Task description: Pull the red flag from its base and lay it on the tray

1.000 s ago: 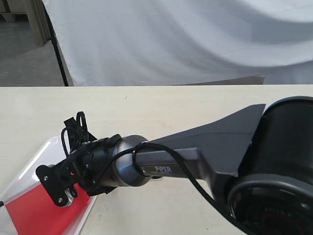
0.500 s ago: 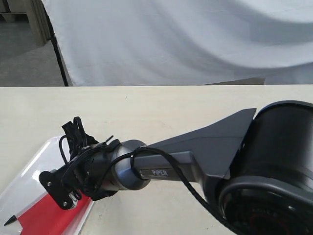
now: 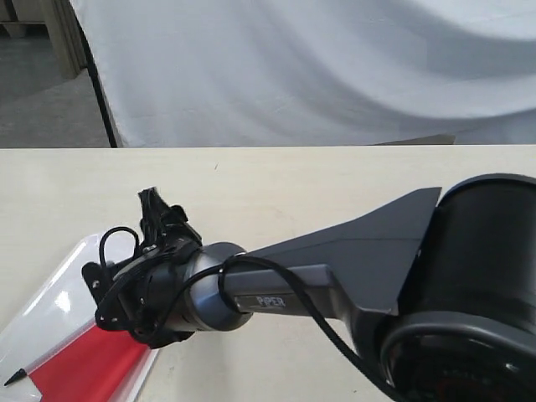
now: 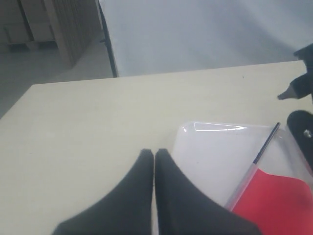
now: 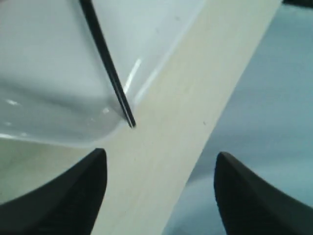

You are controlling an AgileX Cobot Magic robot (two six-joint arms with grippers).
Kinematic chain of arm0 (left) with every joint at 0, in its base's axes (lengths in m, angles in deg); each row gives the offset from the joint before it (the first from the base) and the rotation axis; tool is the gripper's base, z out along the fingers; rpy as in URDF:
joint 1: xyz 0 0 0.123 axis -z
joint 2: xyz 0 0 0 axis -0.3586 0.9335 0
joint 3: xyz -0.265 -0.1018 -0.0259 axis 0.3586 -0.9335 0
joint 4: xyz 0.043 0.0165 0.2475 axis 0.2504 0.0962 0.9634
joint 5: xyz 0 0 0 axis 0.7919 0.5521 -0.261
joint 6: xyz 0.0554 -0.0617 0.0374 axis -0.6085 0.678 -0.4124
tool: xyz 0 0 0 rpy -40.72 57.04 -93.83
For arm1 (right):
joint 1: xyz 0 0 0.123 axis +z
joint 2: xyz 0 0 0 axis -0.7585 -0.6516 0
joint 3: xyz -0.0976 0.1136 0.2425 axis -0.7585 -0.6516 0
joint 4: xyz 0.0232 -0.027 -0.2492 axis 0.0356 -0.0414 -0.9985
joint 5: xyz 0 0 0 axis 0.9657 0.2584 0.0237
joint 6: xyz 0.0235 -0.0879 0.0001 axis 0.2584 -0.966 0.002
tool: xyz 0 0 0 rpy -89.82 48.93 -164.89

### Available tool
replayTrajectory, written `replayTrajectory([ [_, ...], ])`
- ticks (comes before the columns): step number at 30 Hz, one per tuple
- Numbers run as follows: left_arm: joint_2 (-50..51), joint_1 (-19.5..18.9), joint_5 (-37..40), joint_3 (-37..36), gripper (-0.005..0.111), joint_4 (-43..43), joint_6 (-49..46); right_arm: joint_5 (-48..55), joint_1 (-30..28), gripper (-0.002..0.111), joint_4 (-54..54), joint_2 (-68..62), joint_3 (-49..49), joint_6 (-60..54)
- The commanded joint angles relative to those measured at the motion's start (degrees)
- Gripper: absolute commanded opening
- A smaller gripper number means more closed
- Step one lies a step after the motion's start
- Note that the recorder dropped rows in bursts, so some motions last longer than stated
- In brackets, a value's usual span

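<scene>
Jaws status: right jaws wide apart with nothing between them; left jaws pressed together, empty, hanging over the worktop (image 3: 318, 184) beside the tray (image 3: 52, 300).

red flag (image 3: 88, 370) is down flat on the tray at the near-left of the scene. Cloth lies inside the rim. The stick runs diagonally, and its pointed tip lies inside the rim on the near-left side. Right wrist view shows the stick's other end (image 5: 128, 120) poking just past a tray corner. Nothing touches it there.

right arm (image 3: 335, 264) reaches across from the right, with its wrist sitting over the tray's right edge and hiding part of the cloth.

base is not visible in any view, could be behind the arm, can't tell.

My read: the pull-off and the lay-down both look done. Flag rests on the tray with no jaws on it. What's left is clearing the right arm away without snagging the stick. Only caveat is that one stick end hangs over the rim, so a nudge could tip it off.
</scene>
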Motion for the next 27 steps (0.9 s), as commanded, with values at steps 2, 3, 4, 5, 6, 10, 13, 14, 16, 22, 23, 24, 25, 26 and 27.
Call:
replayTrajectory([
  [2,-0.04,-0.12,-0.65,-0.09,0.001,0.28,0.37,14.29,-0.66,0.051,-1.06,2.76,0.36,8.33],
  [3,-0.04,-0.12,-0.65,-0.09,0.001,0.28,0.37,17.12,-0.96,0.043,-0.87,2.92,0.36,9.44],
  [4,-0.04,-0.12,-0.65,-0.09,0.001,0.28,0.37,20.08,-1.61,0.028,0.08,3.26,0.36,10.13],
  [5,-0.04,-0.12,-0.65,-0.09,0.001,0.28,0.37,22.56,-2.40,0.010,2.24,3.57,0.36,10.12],
  [6,-0.04,-0.12,-0.65,-0.09,0.001,0.28,0.37,24.29,-3.38,0.000,4.80,3.94,0.36,10.26],
  [10,-0.04,-0.12,-0.65,-0.09,0.001,0.28,0.37,29.31,-10.00,0.000,24.84,7.01,0.36,4.98],
  [13,-0.04,-0.12,-0.65,-0.09,0.001,0.28,0.37,29.80,-17.48,0.000,43.93,10.14,0.36,1.79],
  [14,-0.04,-0.12,-0.65,-0.09,0.001,0.28,0.37,29.80,-20.20,0.000,49.71,11.48,0.06,0.59],
  [16,-0.04,-0.12,-0.65,-0.09,0.001,0.28,0.37,29.80,-24.92,0.000,58.20,14.43,-1.76,-1.32],
  [22,-0.04,-0.12,-0.65,-0.09,0.001,0.28,0.37,25.49,-37.33,0.000,64.05,27.73,-15.66,-2.29],
  [23,-0.04,-0.12,-0.65,-0.09,0.001,0.28,0.37,24.18,-39.42,0.000,64.05,30.38,-18.21,-1.95],
  [24,-0.04,-0.12,-0.65,-0.09,0.001,0.28,0.37,23.03,-41.64,0.000,64.29,33.10,-20.51,-1.95],
  [25,-0.04,-0.12,-0.65,-0.09,0.001,0.28,0.37,22.36,-43.42,0.000,64.44,35.26,-22.21,-1.95],
  [26,-0.04,-0.12,-0.65,-0.09,0.001,0.28,0.37,21.52,-45.77,0.000,64.56,37.99,-24.05,-1.95],
  [27,-0.04,-0.12,-0.65,-0.09,0.001,0.28,0.37,21.21,-48.21,0.000,64.80,40.72,-25.63,-1.95],
])
